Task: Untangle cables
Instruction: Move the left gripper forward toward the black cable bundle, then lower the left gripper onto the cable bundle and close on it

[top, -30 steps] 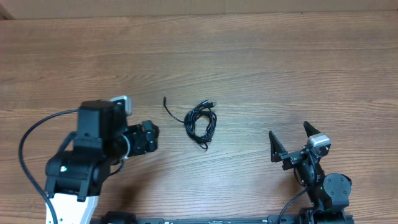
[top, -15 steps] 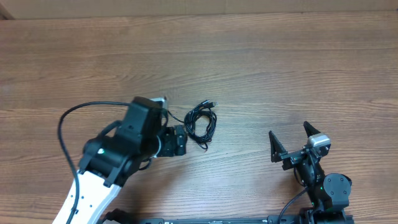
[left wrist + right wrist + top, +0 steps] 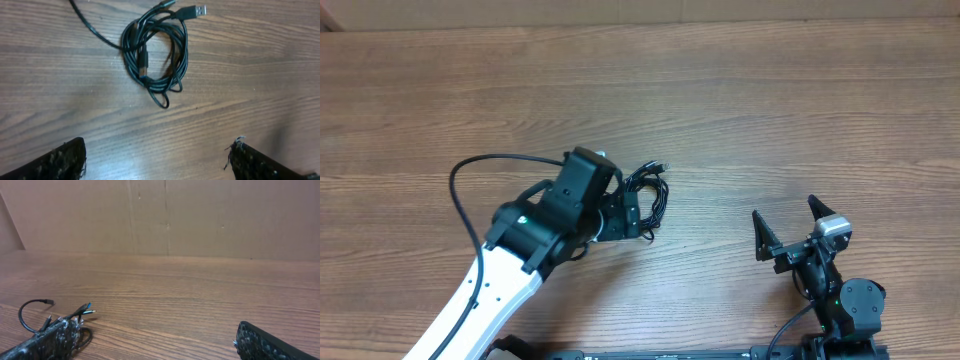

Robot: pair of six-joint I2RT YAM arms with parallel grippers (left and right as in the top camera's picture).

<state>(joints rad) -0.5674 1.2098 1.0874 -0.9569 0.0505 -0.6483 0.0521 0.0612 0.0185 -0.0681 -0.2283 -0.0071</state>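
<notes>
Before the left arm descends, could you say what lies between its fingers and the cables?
Only bare table, seen in the left wrist view, separates the fingers from the cables.

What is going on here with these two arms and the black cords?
Two thin black cables lie bunched in a loose coil on the wooden table, not yet untangled. The left gripper is open and hangs close by the coil, holding nothing. The right gripper, also open, sits apart near the table's front edge, away from the cables.
</notes>
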